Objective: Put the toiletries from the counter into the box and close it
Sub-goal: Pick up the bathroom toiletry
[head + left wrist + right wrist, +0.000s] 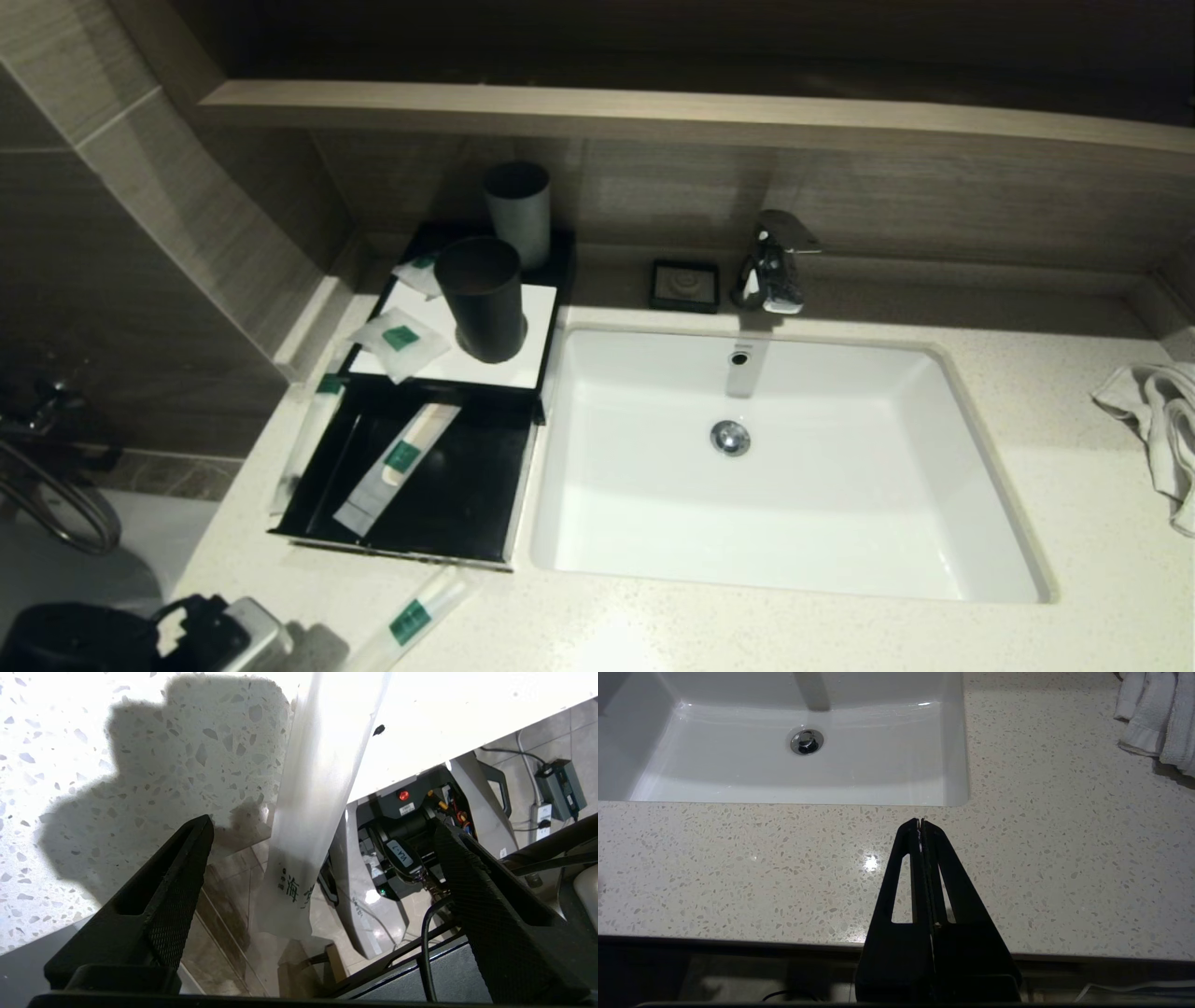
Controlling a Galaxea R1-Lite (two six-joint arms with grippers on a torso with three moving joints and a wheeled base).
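Observation:
The black box (485, 369) has a white top panel, and its drawer (467, 509) is pulled out toward me. One long sachet (397, 464) lies in the drawer. A second long sachet (308, 434) lies along the drawer's left rim. Two small squarish sachets (400, 341) (417, 271) lie on the white top. A third long sachet (411, 621) overhangs the counter's (747, 635) front edge. My left gripper (322, 826) is open with that sachet (317, 788) between its fingers, not touching. My right gripper (920, 822) is shut and empty, over the counter in front of the sink.
A black cup (481, 299) stands on the box's white top, with a grey cup (518, 210) behind it. The white sink (980, 485), the faucet (770, 261) and a small black soap dish (685, 285) lie to the right. A white towel (1158, 420) lies far right.

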